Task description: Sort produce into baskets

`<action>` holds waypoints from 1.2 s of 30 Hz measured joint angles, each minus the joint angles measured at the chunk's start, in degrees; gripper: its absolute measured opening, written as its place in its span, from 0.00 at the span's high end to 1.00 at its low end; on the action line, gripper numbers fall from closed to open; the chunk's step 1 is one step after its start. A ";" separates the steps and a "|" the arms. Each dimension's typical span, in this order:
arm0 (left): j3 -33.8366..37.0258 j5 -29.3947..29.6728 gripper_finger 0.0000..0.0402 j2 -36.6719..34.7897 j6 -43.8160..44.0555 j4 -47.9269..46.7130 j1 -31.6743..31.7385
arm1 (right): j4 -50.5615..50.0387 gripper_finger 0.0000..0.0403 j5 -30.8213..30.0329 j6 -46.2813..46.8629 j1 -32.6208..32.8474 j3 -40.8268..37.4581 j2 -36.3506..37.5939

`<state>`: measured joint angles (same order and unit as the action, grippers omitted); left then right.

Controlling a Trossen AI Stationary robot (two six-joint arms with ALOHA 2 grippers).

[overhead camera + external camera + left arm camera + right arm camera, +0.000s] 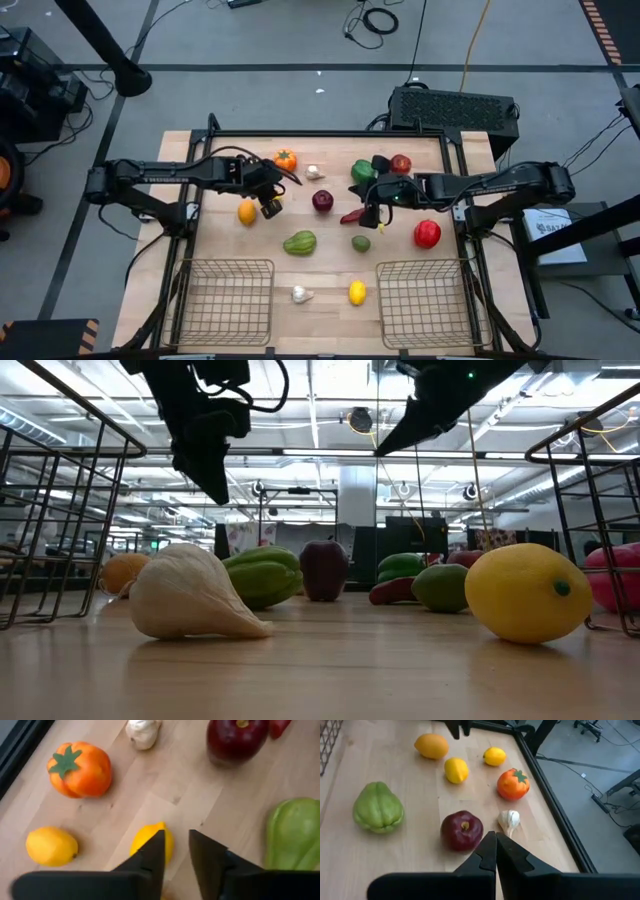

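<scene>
The left gripper is held above the bench, over a small yellow piece that lies just beside a yellow-orange fruit; its fingers are seen slightly apart with nothing between them. The right gripper hangs above the middle of the bench, near a red chili, its fingers pressed together and empty. Both wire baskets, the left basket and the right basket, are set at the near edge of the bench, and no produce is seen inside either. Between them lie a white garlic bulb and a yellow lemon. Further back, a ridged green vegetable, a dark red apple, a small green fruit, a bright red apple, an orange tomato-like piece and a second garlic bulb are spread over the bench, well apart from the baskets.
</scene>
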<state>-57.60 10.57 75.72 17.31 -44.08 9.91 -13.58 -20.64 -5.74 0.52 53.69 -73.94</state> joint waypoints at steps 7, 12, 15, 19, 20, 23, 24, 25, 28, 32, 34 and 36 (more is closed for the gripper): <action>-0.04 0.93 0.53 2.85 -1.17 0.96 -1.24 | -3.95 1.00 0.00 -3.33 0.82 0.00 1.23; -0.04 2.64 0.51 7.83 -3.76 2.62 -1.85 | -5.60 1.00 -0.01 -4.82 1.16 0.00 1.30; -0.02 2.84 0.51 9.94 -3.02 2.67 -1.79 | -8.75 1.00 0.00 -4.68 1.42 0.00 1.30; -0.02 2.99 0.51 10.71 -4.62 1.31 -1.81 | -14.57 1.00 -0.02 -5.14 2.09 0.00 1.30; -0.02 3.08 0.51 10.69 -5.04 1.06 -1.60 | -15.28 1.00 -0.02 -4.52 2.22 0.00 1.30; -0.02 2.58 0.49 10.64 -5.77 0.92 -0.42 | -15.47 0.99 -0.02 -3.25 2.22 0.00 1.30; -0.02 1.56 0.47 10.55 -6.24 0.93 0.00 | -15.29 0.98 -0.02 -2.78 2.22 0.00 1.30; -0.02 0.74 0.44 10.51 -7.28 0.89 0.33 | -15.13 0.97 -0.04 -2.45 2.22 0.00 1.30; 0.46 0.05 0.36 10.51 -10.08 0.26 1.00 | -15.25 0.95 -0.02 -1.67 2.22 0.00 1.30; 3.62 0.50 0.27 10.54 -12.98 0.34 1.89 | -16.16 0.92 0.03 -0.71 2.23 0.00 1.30; 4.43 0.53 0.25 10.54 -13.28 0.42 2.11 | -16.62 0.91 0.66 -0.71 2.24 0.00 1.30; 4.84 0.53 0.24 10.54 -13.66 1.31 2.13 | -16.69 0.90 1.51 -0.69 2.22 0.00 1.30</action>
<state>-52.77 11.09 86.26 3.65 -42.77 12.03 -30.27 -19.14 -6.44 2.74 53.69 -72.64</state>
